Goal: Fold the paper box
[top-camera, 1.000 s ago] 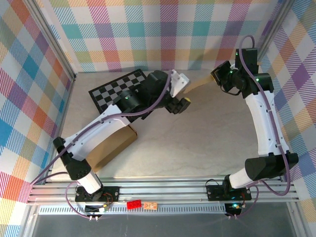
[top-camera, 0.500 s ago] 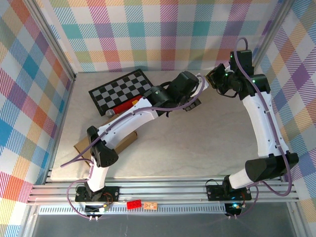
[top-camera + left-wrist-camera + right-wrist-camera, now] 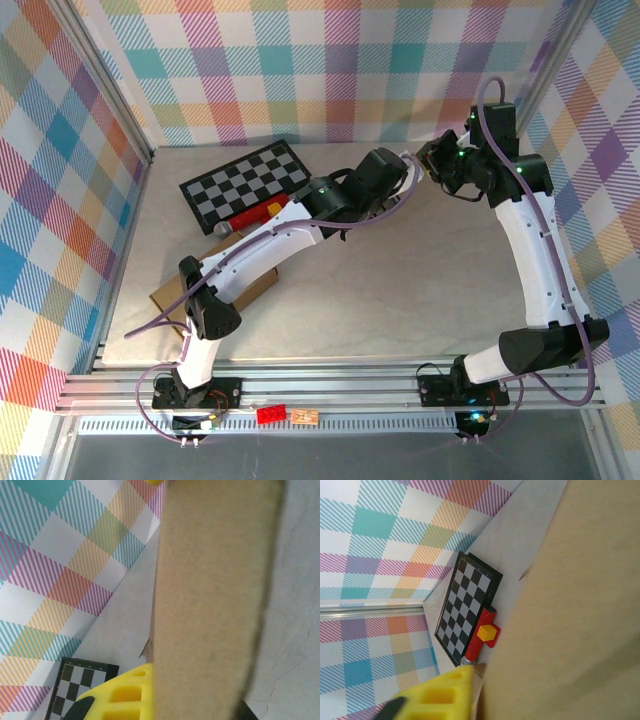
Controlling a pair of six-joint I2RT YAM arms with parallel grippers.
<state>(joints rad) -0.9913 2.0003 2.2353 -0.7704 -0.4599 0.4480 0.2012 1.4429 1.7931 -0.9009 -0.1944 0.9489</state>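
Box (image 3: 215, 595): brown paperboard, matte and unprinted, with a slightly fuzzy cut edge. It is seen as one long flat panel.

Position: between the two end effectors, which stand almost tip to tip over the far side of the worktop (image 3: 400, 280), near the back wall. It appears to be held clear of the surface.

Long axis: straight out from the left end effector (image 3: 404, 168), along its fingers (image 3: 125, 697) and toward the right end effector (image 3: 432, 160).

Left end effector: pressed together on the panel, one yellow finger flat against a face.

Right end effector: the panel lies hard beside its yellow finger (image 3: 437, 695) and covers most of what lies ahead. I cannot tell whether it pinches the panel or stands free.

Nearer arm: both are at the box, but only the left shows a sure hold. Any crease would likely come from the right working against it.

Also present: chessboard (image 3: 245, 180) and red cylinder (image 3: 255, 212), off to the left of the left end effector and well apart from the box.
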